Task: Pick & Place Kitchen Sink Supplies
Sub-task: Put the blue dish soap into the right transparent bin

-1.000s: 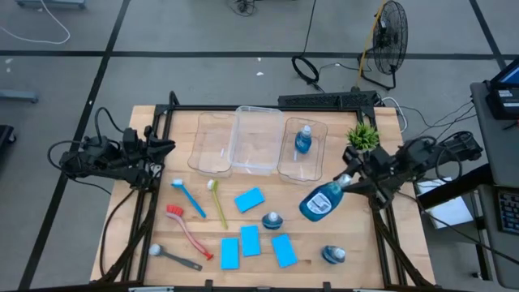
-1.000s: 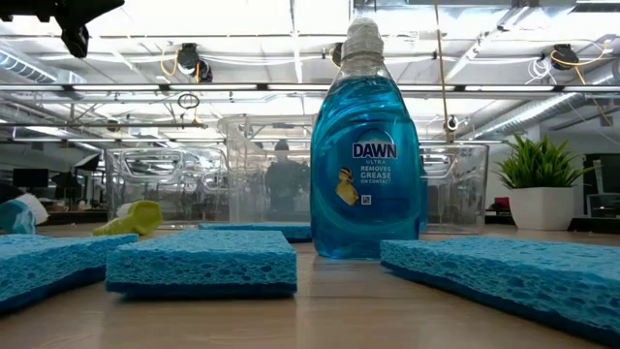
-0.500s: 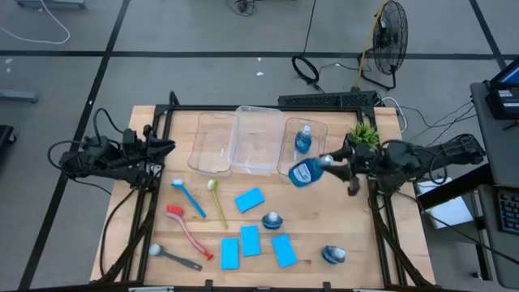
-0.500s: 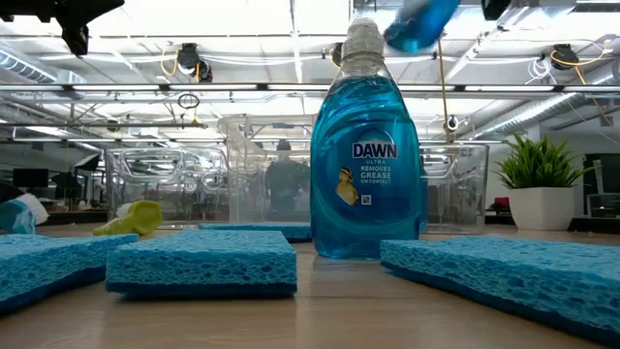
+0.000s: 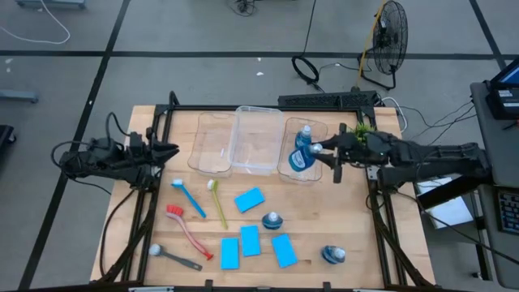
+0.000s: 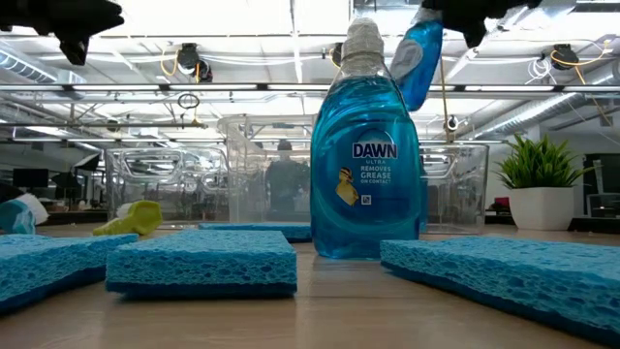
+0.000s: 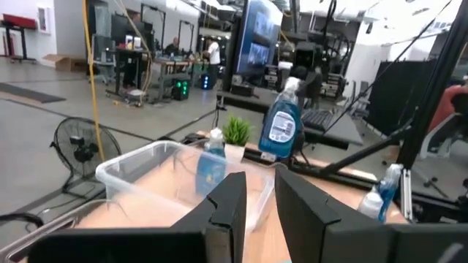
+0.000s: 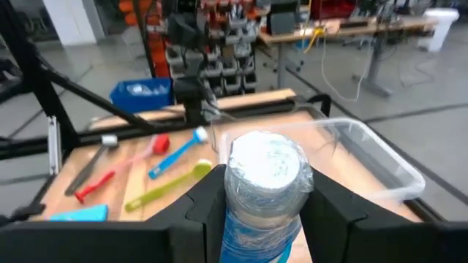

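My right gripper [image 5: 319, 150] is shut on a small blue-liquid bottle [image 5: 299, 159] and holds it over the rightmost clear bin [image 5: 285, 169]. Another bottle [image 5: 304, 135] stands in that bin. Two more bottles [image 5: 272, 220] [image 5: 333, 255] stand on the table; one of them [image 6: 366, 155] fills the low view. Several blue sponges [image 5: 249, 199] [image 5: 229, 253] [image 5: 284, 250] lie flat on the near half. The blue [image 5: 188, 197], yellow-green [image 5: 217, 201], red [image 5: 186, 227] and grey-black [image 5: 174, 257] brushes lie to their left. My left gripper [image 5: 168, 150] waits, open a little, at the left edge. My right gripper pinches the bottle's pale cap [image 8: 269, 169] between its two fingers [image 8: 208, 199], coming from the table's right side. The bottle is lifted clear. Its body [image 6: 417, 63] hangs tilted below the cap, above the rightmost bin.
Two more clear bins [image 5: 215, 144] [image 5: 258, 138] stand left of the rightmost one along the far side. A green potted plant [image 5: 362, 132] sits at the far right, partly under my right arm. Bare wood shows between the bins and the sponges.
My right gripper has carried the bottle from over the table's right side toward the far left, and now holds it over the rightmost bin. The bottle stayed in its hold and swung from slanting toward the near side to hanging over the bin.
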Tool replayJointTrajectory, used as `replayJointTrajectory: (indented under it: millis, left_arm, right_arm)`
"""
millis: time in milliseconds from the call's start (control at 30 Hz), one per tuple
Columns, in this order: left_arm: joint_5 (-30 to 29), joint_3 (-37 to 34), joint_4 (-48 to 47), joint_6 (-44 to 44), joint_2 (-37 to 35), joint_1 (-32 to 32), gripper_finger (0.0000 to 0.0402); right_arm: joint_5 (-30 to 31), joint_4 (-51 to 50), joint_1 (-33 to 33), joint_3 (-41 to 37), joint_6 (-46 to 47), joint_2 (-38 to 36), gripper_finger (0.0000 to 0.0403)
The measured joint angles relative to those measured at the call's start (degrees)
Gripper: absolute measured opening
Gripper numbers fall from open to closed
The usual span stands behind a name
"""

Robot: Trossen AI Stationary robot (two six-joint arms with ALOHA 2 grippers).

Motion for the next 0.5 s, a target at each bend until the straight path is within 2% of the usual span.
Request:
replayJointTrajectory:
  millis: [233, 400, 500]
  left_arm:
    - [-4.4, 0.0, -2.9, -1.1, 3.2, 0.0, 0.0077]
    - [-4.7, 0.0, -3.2, 0.1, 7.5, 0.0, 0.0077]
    - [-4.7, 0.0, -3.2, 0.1, 8.8, 0.0, 0.0077]
  right_arm:
    - [-4.2, -6.3, -6.1, 3.9, -2.7, 4.4, 0.0127]
    - [-8.6, -8.4, -9.9, 4.1, -4.0, 7.6, 0.0127]
    - [-8.7, -10.2, -11.7, 4.1, -5.7, 9.3, 0.0127]
